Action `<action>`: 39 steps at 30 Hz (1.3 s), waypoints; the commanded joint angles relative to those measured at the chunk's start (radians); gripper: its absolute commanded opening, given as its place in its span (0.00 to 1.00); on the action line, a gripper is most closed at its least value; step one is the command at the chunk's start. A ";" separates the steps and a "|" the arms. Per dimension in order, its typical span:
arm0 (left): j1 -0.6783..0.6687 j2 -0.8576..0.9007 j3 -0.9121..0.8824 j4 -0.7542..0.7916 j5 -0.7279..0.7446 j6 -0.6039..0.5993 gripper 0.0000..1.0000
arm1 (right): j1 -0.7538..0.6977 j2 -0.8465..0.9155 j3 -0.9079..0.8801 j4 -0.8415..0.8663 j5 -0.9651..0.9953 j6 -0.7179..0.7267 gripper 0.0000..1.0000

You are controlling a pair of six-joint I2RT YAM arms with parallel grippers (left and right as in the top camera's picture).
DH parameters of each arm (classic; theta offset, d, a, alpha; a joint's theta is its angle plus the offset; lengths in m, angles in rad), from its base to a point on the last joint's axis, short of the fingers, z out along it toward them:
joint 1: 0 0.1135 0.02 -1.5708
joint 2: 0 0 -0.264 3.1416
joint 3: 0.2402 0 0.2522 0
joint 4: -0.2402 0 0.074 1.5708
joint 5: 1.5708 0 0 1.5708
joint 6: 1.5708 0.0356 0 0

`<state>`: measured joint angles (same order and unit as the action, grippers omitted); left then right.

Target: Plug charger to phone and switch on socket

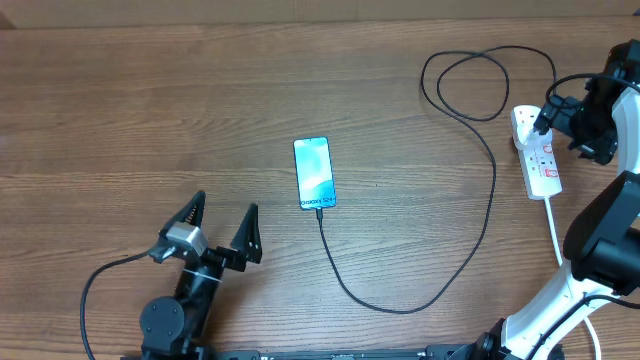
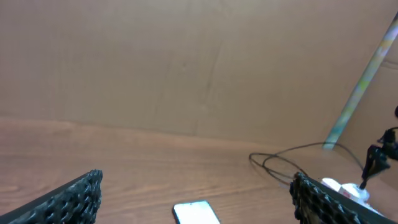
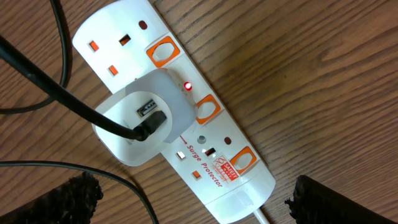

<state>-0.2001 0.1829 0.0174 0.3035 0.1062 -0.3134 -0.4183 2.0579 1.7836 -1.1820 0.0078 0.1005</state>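
The wooden table [image 1: 150, 100] carried little. The phone [image 1: 313, 173] lay flat near its middle, screen lit. The charger [image 3: 149, 124] was a thin black cable. It met the phone's near edge, swept toward the front of the table, curved up the right side and made a loose loop just beyond the socket [image 1: 537, 150] at the right edge. Strands of that loop lay around the socket's far end, one crossing just beside the empty outlet there.

The left gripper [image 1: 225, 204] was raised at the front of the table, left of the phone and well apart from it. Its fingers were spread wide and held nothing. The right gripper [image 3: 194, 185] hung over the socket, fingers likewise wide apart and empty, touching neither cable nor switch.

Only the right wrist view showed the socket's detail. A white adapter [image 3: 140, 121] sat in the middle outlet with the black connector pushed into its face, and a small red light [image 3: 187, 86] glowed beside the middle switch [image 3: 208, 108]. The left wrist view looked level across the table to a brown cardboard wall [image 2: 186, 62], catching only the phone's far end at its bottom edge and the socket far off to the right.
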 commanded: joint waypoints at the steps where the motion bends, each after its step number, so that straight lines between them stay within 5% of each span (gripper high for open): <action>1: 0.011 -0.074 -0.013 -0.023 -0.030 0.023 0.99 | -0.003 -0.035 -0.003 0.004 0.010 -0.004 1.00; 13: 0.060 -0.180 -0.013 -0.379 -0.046 0.040 1.00 | -0.003 -0.035 -0.003 0.004 0.010 -0.004 1.00; 39: 0.071 -0.179 -0.013 -0.378 -0.055 0.048 1.00 | -0.003 -0.036 -0.003 0.004 0.010 -0.004 1.00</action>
<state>-0.1356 0.0135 0.0082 -0.0715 0.0654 -0.2840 -0.4183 2.0579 1.7832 -1.1820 0.0086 0.1001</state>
